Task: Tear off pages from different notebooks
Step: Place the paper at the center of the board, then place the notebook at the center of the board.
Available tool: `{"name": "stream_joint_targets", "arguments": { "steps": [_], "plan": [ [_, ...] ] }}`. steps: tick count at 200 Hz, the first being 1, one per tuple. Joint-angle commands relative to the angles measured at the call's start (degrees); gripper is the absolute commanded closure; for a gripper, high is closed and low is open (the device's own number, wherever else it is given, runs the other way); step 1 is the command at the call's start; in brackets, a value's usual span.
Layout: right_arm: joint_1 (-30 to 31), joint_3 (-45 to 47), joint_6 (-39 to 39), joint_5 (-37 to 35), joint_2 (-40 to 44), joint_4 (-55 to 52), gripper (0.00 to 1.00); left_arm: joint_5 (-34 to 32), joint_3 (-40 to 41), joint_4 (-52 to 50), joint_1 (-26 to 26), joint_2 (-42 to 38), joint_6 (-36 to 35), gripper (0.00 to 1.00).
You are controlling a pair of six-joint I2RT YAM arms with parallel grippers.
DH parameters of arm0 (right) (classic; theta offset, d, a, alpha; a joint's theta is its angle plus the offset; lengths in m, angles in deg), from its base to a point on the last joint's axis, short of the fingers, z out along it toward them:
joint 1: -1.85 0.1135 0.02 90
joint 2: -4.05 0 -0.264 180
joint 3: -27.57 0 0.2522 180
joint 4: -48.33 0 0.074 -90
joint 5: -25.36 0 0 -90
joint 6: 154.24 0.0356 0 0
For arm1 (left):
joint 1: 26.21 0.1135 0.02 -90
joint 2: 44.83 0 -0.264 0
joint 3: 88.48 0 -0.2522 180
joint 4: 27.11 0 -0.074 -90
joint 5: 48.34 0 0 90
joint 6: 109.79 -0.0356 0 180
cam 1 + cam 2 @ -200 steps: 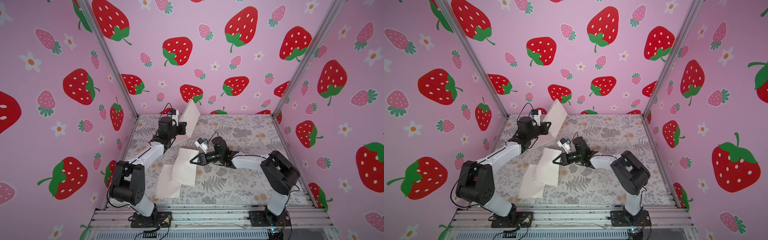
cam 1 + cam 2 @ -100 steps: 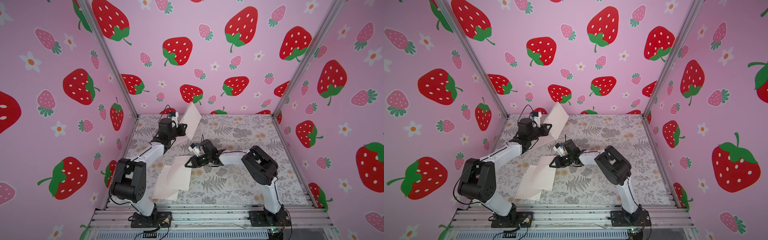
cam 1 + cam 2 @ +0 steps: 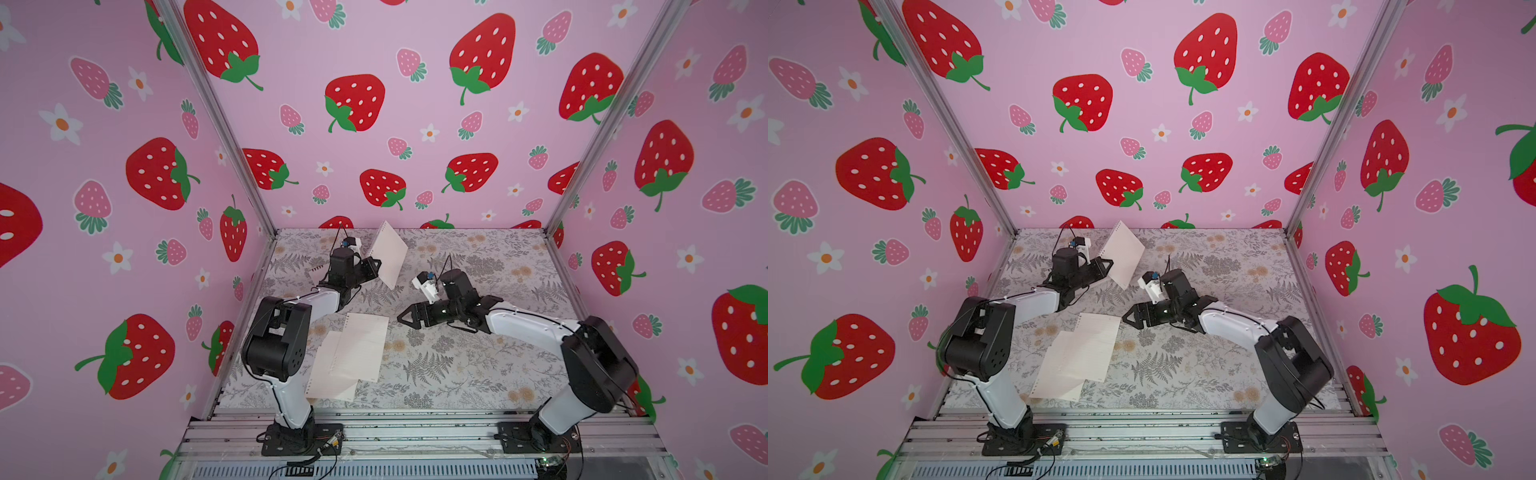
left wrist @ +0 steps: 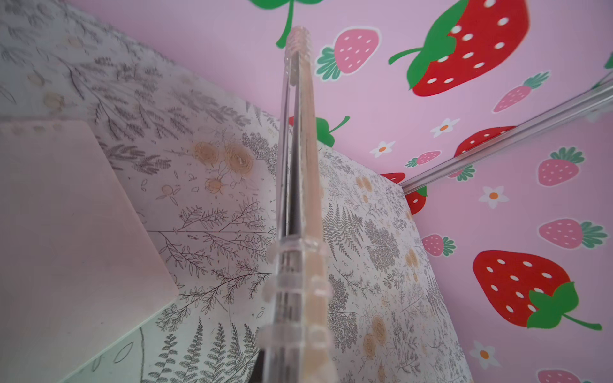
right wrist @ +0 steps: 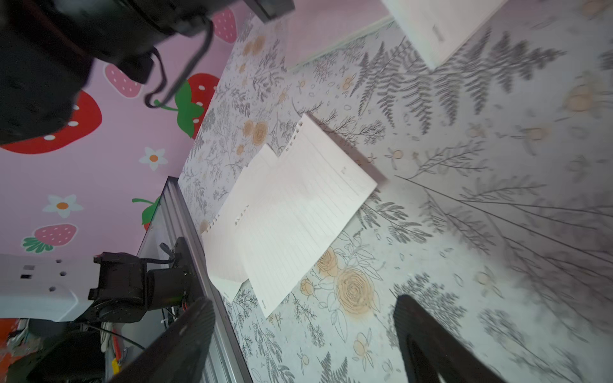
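In both top views our left gripper (image 3: 375,267) is clamped on 1 edge of the held notebook (image 3: 390,253). The notebook hangs tilted in the air over the back of the table (image 3: 478,365), toward its back-left corner. Our right gripper (image 3: 405,319) hovers near the middle with its jaws apart and nothing between them, just beside the pages (image 3: 357,349). At least 2 of these lie overlapped toward the front-left corner, close to the front edge. We think a careless sweep of that arm could push them off the front edge.

In the left wrist view the held notebook (image 4: 298,165) shows edge-on, with its clear cover and coil in line with the jaws. The pink notebook (image 4: 66,232) lies flat on the table beside it. With only 1 edge pinched, a sideways pull could twist the pad or drag it out of the grip. We cannot tell from here how deep the jaws bite.

In the right wrist view the 2 fingers (image 5: 185,341) stand wide apart over the pages (image 5: 292,215), which look flat except for 1 curled corner at the bottom of the pile. For the next tear, we expect that the right gripper could close on several leaves or the cover instead of 1 sheet. If it does, the page may rip across rather than along its holes.
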Motion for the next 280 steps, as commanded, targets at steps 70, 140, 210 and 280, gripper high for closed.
{"name": "stream_joint_targets", "arguments": {
  "steps": [70,140,210,280],
  "plan": [
    [-8.21,8.58,-2.95,-12.23,11.20,-5.94,0.04,-13.01,-13.66,-5.49,-4.81,14.75,11.91,0.85],
    [-12.10,9.12,-4.41,-26.40,20.32,-8.13,0.00,-14.10,-17.27,-17.63,-4.59,11.11,5.19,0.01],
    [-19.14,6.87,-9.64,-40.36,27.64,-7.13,0.00,-15.03,-23.11,-32.19,-5.38,4.21,-10.25,0.01],
    [-26.54,13.89,-21.36,-47.54,24.02,6.13,0.00,-30.15,-5.37,-32.23,-2.09,-17.66,-31.31,0.01]
  ]
}}
